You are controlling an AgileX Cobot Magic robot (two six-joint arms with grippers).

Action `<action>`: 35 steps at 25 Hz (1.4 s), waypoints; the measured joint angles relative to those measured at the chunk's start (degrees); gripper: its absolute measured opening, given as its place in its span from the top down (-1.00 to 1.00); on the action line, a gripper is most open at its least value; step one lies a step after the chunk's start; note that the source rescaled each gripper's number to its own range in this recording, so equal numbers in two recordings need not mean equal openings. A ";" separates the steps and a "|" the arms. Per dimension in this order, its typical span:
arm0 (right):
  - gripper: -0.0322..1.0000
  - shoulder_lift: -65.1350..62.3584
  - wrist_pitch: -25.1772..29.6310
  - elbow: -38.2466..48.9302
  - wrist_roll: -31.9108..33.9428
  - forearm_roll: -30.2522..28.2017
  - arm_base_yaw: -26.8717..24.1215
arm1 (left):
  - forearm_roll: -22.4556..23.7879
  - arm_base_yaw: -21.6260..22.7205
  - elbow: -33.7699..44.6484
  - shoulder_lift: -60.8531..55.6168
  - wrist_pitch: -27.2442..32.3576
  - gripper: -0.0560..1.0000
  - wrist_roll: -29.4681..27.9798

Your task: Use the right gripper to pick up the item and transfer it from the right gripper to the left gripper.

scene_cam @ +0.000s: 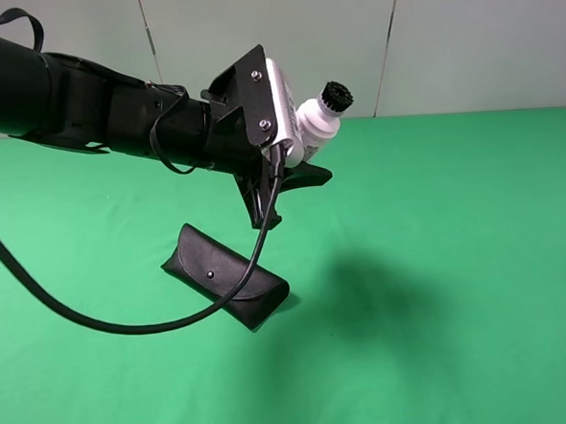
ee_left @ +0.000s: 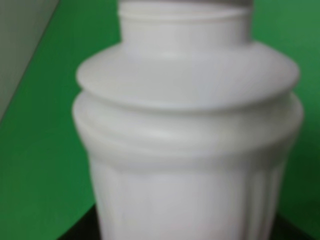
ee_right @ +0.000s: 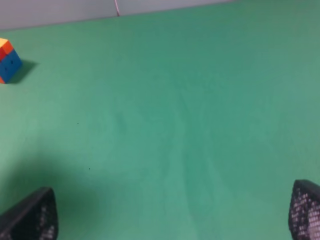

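The item, a white contoured bottle (scene_cam: pixel 309 131) with a black bristly cap, is held in the air above the green table (scene_cam: pixel 459 259), cap pointing up and to the right. My left gripper (scene_cam: pixel 295 168), on the arm with the looping black cable, is shut on the bottle's body. In the left wrist view the bottle (ee_left: pixel 190 125) fills the frame, blurred and very close. My right gripper (ee_right: pixel 167 215) is open and empty above bare green cloth; only its two fingertips (ee_right: pixel 30 215) show, far apart. The right arm is out of the exterior high view.
A black glasses case (scene_cam: pixel 225 288) lies on the table below the left arm, under the hanging cable. A multicoloured puzzle cube (ee_right: pixel 7 60) sits on the cloth near the wall in the right wrist view.
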 joint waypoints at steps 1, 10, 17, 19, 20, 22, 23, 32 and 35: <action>-1.00 0.00 0.00 0.00 0.00 0.00 0.00 | 0.00 0.00 0.00 0.00 0.00 0.87 0.00; -1.00 0.00 -0.18 0.00 0.00 0.14 0.00 | 0.63 0.00 0.00 0.00 -1.29 0.87 0.12; -1.00 0.00 -0.18 0.00 0.00 0.14 0.00 | 8.98 0.00 0.00 0.00 -1.55 0.87 -8.11; -1.00 0.00 -0.18 0.00 0.00 0.14 0.00 | 11.67 0.00 0.00 -0.13 -2.65 0.87 -11.06; -1.00 0.00 -0.18 0.00 0.00 0.14 0.00 | 13.08 0.00 0.00 -0.38 -3.27 0.87 -12.32; -1.00 0.00 -0.18 0.00 0.00 0.14 0.00 | 15.57 0.39 0.00 -1.32 -4.45 0.87 -15.56; -1.00 0.00 -0.18 0.00 0.00 0.14 0.00 | 16.92 0.68 0.00 -1.86 -4.63 0.87 -17.67; -1.00 0.00 -0.18 0.00 0.00 0.14 0.00 | 33.27 6.99 0.00 -6.15 -9.98 0.87 -48.18; -1.00 0.00 -0.18 0.00 0.00 0.14 0.00 | 40.98 9.72 0.00 -6.30 -11.65 0.87 -63.03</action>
